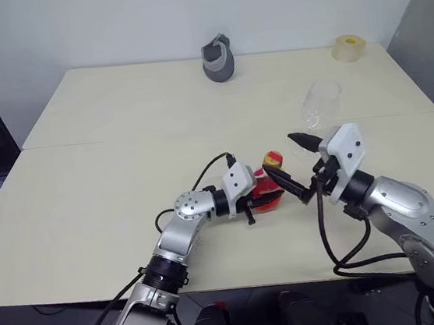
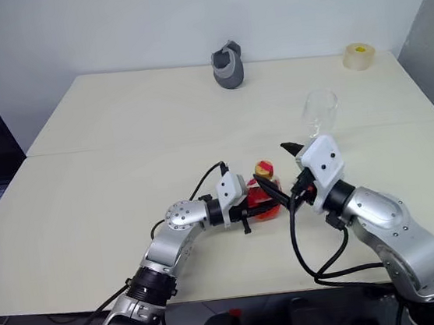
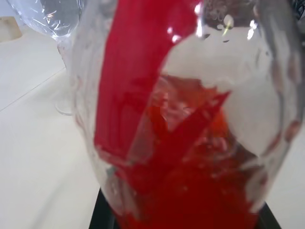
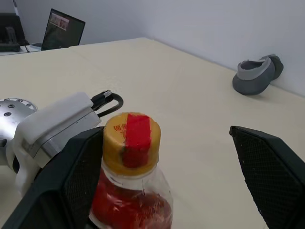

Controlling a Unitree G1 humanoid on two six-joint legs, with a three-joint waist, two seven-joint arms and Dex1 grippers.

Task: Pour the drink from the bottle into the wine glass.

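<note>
Your left gripper (image 1: 254, 202) is clamped on the small clear plastic bottle (image 1: 266, 192) of red drink (image 3: 190, 200), yellow cap (image 4: 131, 138) on. Your right gripper (image 4: 167, 176) spreads wide around that cap. The clear wine glass (image 1: 322, 105) stands beyond it; an overshooting twist could topple it.

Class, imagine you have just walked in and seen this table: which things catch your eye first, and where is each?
The bottle of bright red drink stands out near the table's front edge, clamped in the left gripper, its yellow cap on. The right gripper hangs at the cap with its jaws wide open. Just behind them stands a clear wine glass, with nothing red in it.
</note>
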